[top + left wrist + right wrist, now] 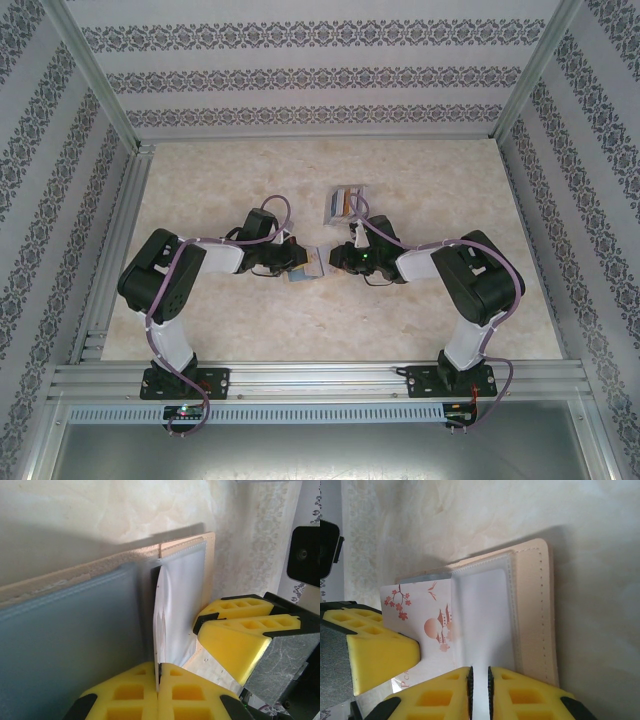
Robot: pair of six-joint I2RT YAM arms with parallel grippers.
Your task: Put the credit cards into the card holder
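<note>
**Card partly inside the pocket**

The left gripper point(158, 669) is closed on a printed credit card, in my judgement to slide it into the clear pocket of the card holder. Just ahead of the right gripper point(480, 672), this card point(417, 622) lies partly under that film. The right jaws stand part open at the holder's clear pocket.

A lab test booth — aluminium frame point(320, 378), patterned wall panels point(320, 75), marble-look tabletop point(220, 170).

Matt tan leather-like card holder point(545, 610), glossy clear plastic pocket point(482, 615), smooth marbled table point(470, 520)
</note>
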